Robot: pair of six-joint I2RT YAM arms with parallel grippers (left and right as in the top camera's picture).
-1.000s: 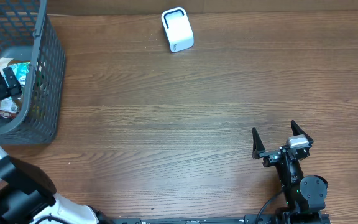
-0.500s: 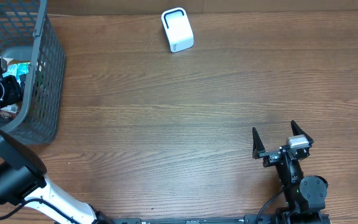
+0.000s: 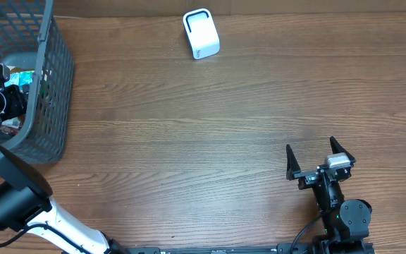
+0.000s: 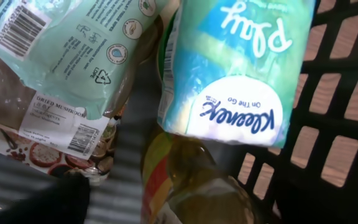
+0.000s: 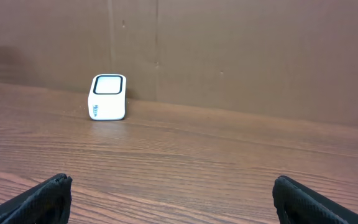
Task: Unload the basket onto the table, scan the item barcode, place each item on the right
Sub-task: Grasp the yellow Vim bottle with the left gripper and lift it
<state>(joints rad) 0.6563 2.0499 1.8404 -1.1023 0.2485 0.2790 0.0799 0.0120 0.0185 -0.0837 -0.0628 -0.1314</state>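
Inside the grey basket (image 3: 56, 85) at the table's left edge, my left gripper (image 3: 0, 99) is reaching down among the items. Its wrist view shows a teal Kleenex pack (image 4: 235, 74), a dried mushroom bag (image 4: 48, 118) with barcodes on it, and a yellowish bottle (image 4: 191, 186) with a red and yellow label. The left gripper (image 4: 179, 208) is open, with the bottle between its dark fingers (image 4: 61, 199) and a gap beside it. The white scanner (image 3: 201, 33) stands at the table's far edge, also in the right wrist view (image 5: 108, 96). My right gripper (image 3: 310, 156) rests open at the near right with nothing in it.
The basket's black lattice wall (image 4: 334, 118) stands close on the right of the left gripper. A brown cardboard wall (image 5: 229, 50) rises behind the scanner. Bare wooden tabletop (image 3: 203, 141) lies between the basket, the scanner and the right arm.
The left arm has shifted over the basket's near corner and settled with its gripper among the items. The right arm has not moved.
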